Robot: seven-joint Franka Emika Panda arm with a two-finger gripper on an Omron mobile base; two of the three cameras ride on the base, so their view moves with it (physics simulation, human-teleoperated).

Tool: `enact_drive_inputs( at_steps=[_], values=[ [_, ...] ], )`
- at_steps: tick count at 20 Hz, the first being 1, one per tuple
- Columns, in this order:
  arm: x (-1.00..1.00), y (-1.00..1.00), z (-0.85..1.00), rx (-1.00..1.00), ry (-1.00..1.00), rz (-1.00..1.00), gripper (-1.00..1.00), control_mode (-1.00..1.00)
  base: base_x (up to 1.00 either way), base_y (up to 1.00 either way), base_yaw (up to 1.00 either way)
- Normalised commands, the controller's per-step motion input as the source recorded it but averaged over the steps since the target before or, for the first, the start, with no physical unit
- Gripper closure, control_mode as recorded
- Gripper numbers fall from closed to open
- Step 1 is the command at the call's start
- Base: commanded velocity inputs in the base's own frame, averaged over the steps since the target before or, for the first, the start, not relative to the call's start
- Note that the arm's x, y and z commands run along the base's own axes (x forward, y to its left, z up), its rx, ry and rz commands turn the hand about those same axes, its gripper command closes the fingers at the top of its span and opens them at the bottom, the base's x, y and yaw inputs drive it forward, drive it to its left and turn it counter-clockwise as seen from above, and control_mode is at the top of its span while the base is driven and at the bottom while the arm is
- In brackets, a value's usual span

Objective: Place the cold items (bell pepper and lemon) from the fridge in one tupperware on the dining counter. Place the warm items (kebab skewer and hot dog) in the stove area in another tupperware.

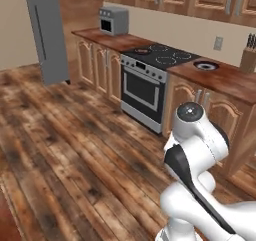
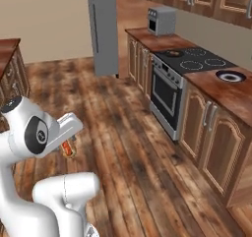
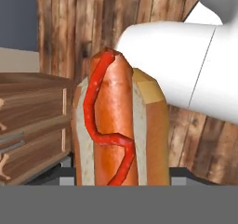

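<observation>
Gripping a tan-bunned hot dog with a red ketchup squiggle (image 3: 118, 125), my fingers close on it at the centre of the hand view. Outward in the right base view, it shows small at lower left, over the brown plank floor (image 2: 128, 133).

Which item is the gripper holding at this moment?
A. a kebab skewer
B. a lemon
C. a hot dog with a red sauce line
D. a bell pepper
C. In the hand view the hot dog, a sausage in a bun with a wavy red sauce line, stands right in front of the camera between the jaws of the gripper; the right base view shows a small part of it beside the arm.
</observation>
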Motion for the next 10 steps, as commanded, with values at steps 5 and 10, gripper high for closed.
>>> enact_drive_inputs(
  at_steps=[5,10],
  values=[
    [0.00,0.00,0.00,0.00,0.00,0.00,1.00,1.00,-1.00,0.18,0.02],
    [0.00,0.00,0.00,0.00,0.00,0.00,1.00,1.00,-1.00,-0.15,0.09]
  ],
)
